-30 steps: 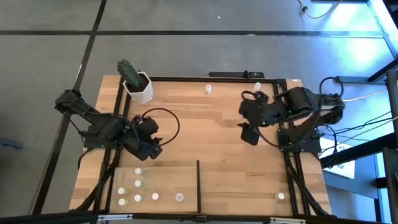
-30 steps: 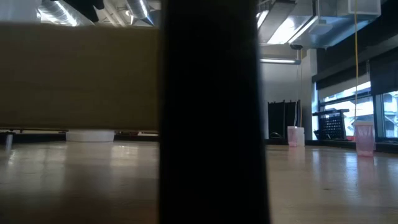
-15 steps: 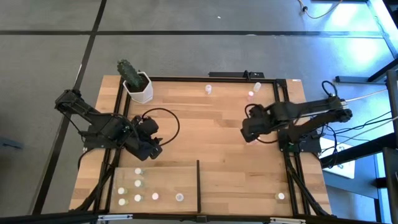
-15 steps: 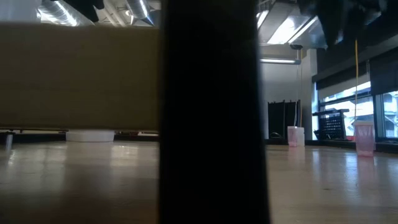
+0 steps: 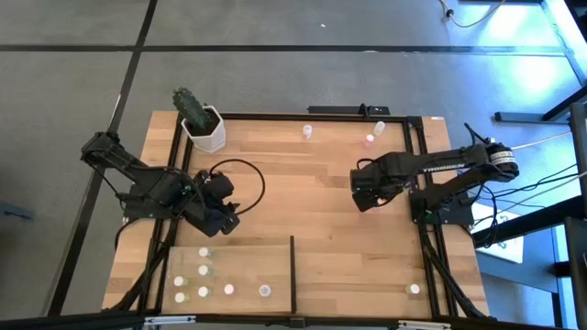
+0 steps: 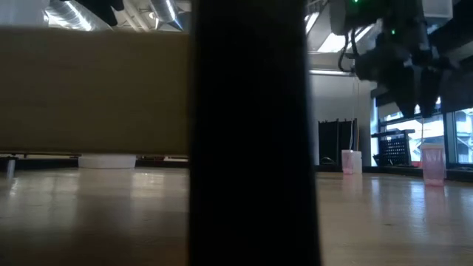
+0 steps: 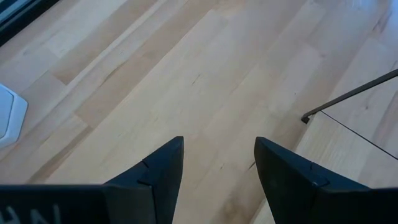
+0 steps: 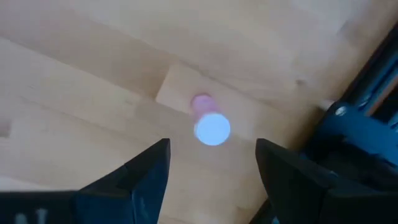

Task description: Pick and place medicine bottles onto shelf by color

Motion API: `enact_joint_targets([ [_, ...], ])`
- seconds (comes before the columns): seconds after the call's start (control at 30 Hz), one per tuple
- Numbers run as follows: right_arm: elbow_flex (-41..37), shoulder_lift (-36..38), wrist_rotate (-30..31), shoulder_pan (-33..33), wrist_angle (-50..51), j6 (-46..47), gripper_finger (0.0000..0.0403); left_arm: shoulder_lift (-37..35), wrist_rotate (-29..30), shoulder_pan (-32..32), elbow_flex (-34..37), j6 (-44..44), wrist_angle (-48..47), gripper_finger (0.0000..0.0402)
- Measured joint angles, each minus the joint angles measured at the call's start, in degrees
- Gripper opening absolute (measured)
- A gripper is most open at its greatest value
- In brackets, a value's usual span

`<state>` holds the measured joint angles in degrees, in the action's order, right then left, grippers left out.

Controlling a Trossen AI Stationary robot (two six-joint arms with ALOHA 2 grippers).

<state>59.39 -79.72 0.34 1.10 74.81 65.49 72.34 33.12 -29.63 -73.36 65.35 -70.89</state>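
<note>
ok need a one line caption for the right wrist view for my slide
Open right gripper poised above a pink medicine bottle with a white cap, standing upright on the wooden tabletop.

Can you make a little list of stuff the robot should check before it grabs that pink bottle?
1. right gripper open: ok.
2. Nothing held in it: ok.
3. pink bottle upright, white cap on: ok.
4. Bottle in line with the gap between the fingers: ok in the right wrist view.
5. Height above the bottle: cannot tell.
6. left gripper open, waiting near the shelf: ok.
</note>
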Motion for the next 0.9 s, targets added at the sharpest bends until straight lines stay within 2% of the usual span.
enact_joint_targets([
  [0.13, -4.01, 0.00, -3.54, -0.74, -2.29, 0.23, 0.0239, 0.00, 0.00, 0.00, 0.00, 0.11, 0.02, 0.0190],
  [0.33, -7.29, 0.00, -3.63, -0.74, -6.90, 0.22, 0.0239, 0.00, 0.00, 0.08, 0.00, 0.06, 0.04, 0.0190],
  [0.9, -7.38, 0.00, -2.91, -0.71, -6.80, 0.08, 0.0239, 0.00, 0.00, 1.05, 0.00, -0.42, 0.02, 0.0190],
])
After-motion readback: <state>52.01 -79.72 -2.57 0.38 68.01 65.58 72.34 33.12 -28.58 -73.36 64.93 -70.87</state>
